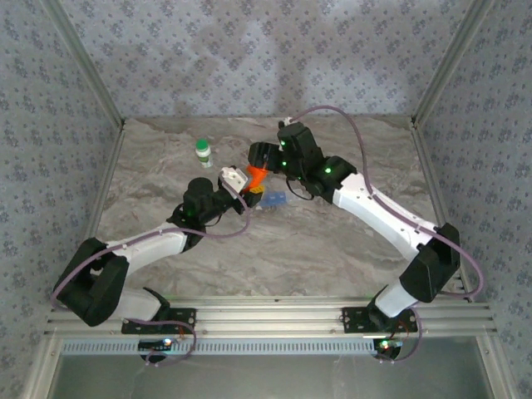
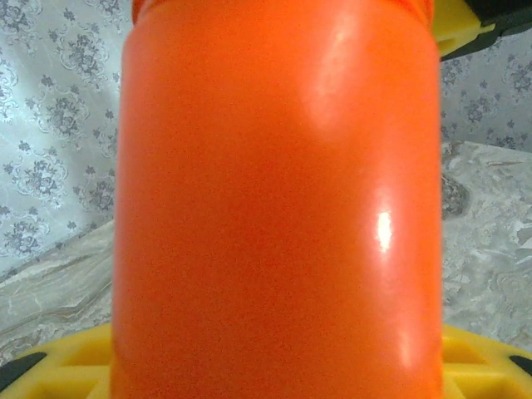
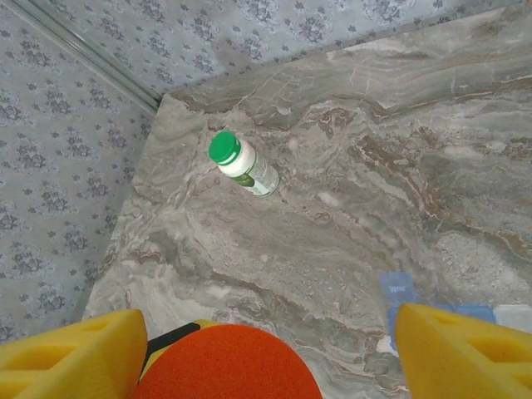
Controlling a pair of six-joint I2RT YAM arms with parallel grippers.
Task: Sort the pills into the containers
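Close up, an orange cylindrical plastic bottle (image 2: 274, 208) sits clamped in the left hand (image 1: 243, 184), held above the grey marbled counter (image 1: 332, 249). The right hand (image 1: 264, 160) hangs at the bottle's round end, yellow fingers (image 3: 71, 353) apart on either side. A small flat blue-and-clear pill box (image 1: 273, 200) lies on the counter just below. Best next move, probably: centre the right hand before closing, bottle steady.

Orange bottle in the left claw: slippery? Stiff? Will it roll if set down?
The orange bottle shows sharp glossy highlights on its wall, which suggests smooth plastic, so it is probably slippery. Its wall looks undented in the left claw, so it is likely stiff. It is cylindrical, so laid on its side it would probably roll.
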